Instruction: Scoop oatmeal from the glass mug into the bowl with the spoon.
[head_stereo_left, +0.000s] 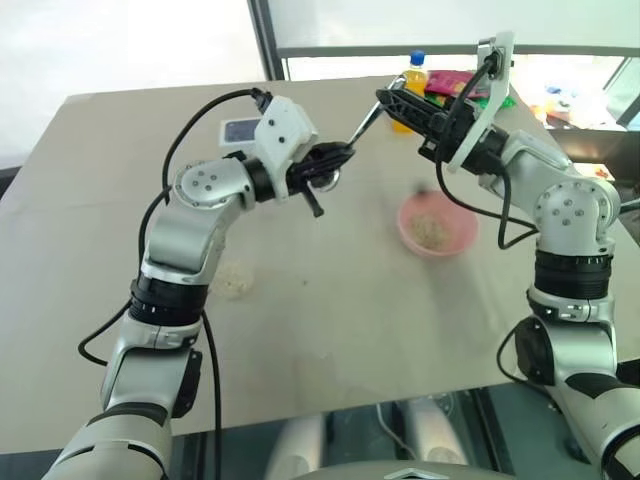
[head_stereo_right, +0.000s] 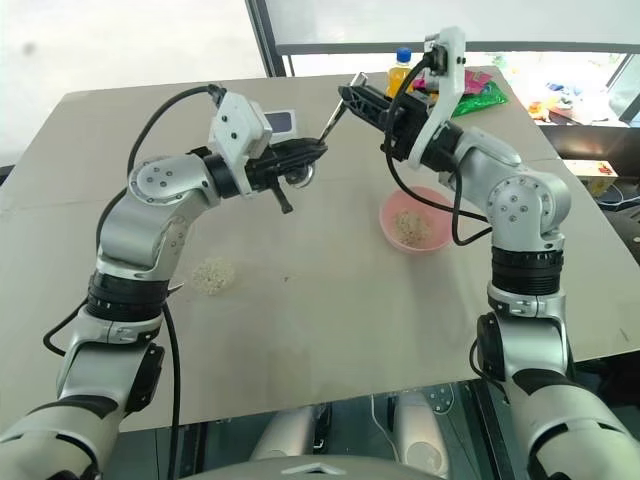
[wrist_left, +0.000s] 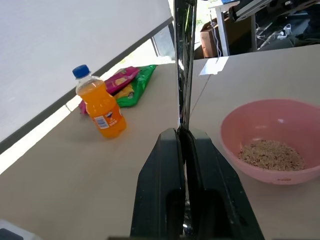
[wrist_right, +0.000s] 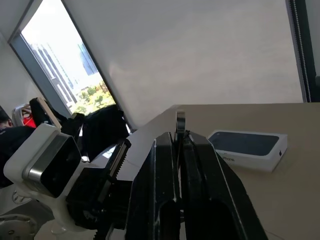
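Observation:
The slim silver spoon (head_stereo_left: 362, 125) hangs in the air between both grippers, slanting up to the right. My left gripper (head_stereo_left: 340, 152) is shut on its lower part, and the handle rises from between the closed fingers (wrist_left: 167, 160). My right gripper (head_stereo_left: 385, 100) is shut on the handle's upper end (wrist_right: 180, 120). A small shiny round thing (head_stereo_right: 300, 178) sits just under the left fingers; I cannot tell what it is. The pink bowl (head_stereo_left: 460, 240) stands on the table below the right gripper with oatmeal (head_stereo_left: 432, 231) in it. The glass mug is on the table near my left arm.
A small heap of oatmeal (head_stereo_left: 232, 281) lies in the glass mug near my left arm. An orange drink bottle (head_stereo_left: 413, 85) and bright snack packets (head_stereo_left: 455, 85) stand at the far edge. A white phone box (head_stereo_left: 240, 131) lies behind the left gripper.

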